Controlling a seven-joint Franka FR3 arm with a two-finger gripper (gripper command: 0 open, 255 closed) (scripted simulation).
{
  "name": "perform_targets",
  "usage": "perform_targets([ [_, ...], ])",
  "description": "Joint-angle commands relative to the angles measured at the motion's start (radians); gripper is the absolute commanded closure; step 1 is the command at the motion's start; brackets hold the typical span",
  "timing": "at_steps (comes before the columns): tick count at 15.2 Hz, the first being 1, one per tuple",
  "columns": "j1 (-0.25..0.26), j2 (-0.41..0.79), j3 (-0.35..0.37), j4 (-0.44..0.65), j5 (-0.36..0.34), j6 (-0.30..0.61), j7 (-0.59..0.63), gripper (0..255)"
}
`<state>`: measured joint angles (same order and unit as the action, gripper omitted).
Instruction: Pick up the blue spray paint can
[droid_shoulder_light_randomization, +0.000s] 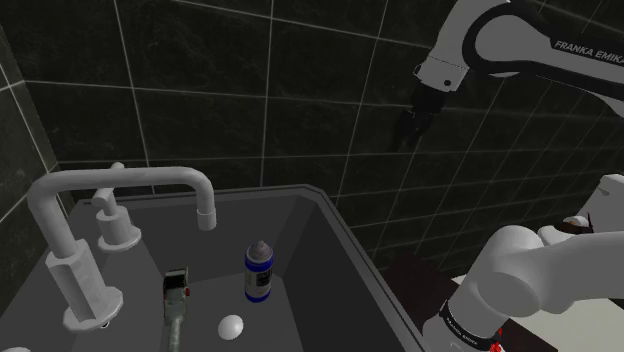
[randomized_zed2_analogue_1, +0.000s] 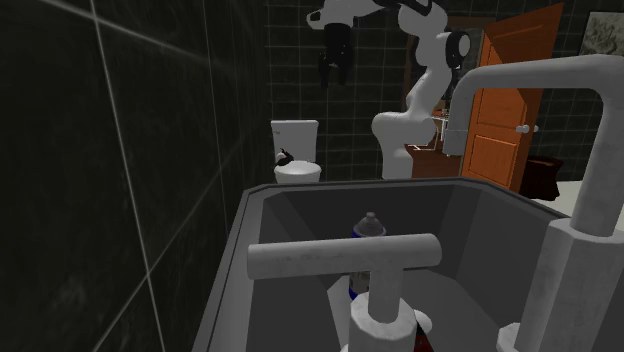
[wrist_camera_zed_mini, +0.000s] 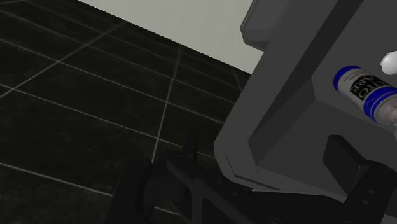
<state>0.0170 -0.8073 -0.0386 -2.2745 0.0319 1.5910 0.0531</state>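
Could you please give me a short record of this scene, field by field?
target: spray can, blue-banded, upright in the sink
arm: gripper open, high by the tiled wall, apart from the can
nearby: white round object, faucet
status: can not yet grasped

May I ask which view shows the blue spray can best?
The shoulder view: the spray can stands whole in the sink. In the second exterior view a tap handle covers its body; the wrist view sees it obliquely.
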Motion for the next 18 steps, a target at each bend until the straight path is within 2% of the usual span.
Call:
perform_targets([
  [1,0.0,0.0,0.0,0.0,0.0,0.0,0.0,0],
  [10,0.087,-0.136,0.064,-0.386,0.14,0.468,0.004,0],
  [14,0.15,-0.124,0.103,-0.515,0.216,0.711,-0.003,0],
  [18,0.239,-0.043,0.14,-0.608,0.304,0.991,-0.021,0],
])
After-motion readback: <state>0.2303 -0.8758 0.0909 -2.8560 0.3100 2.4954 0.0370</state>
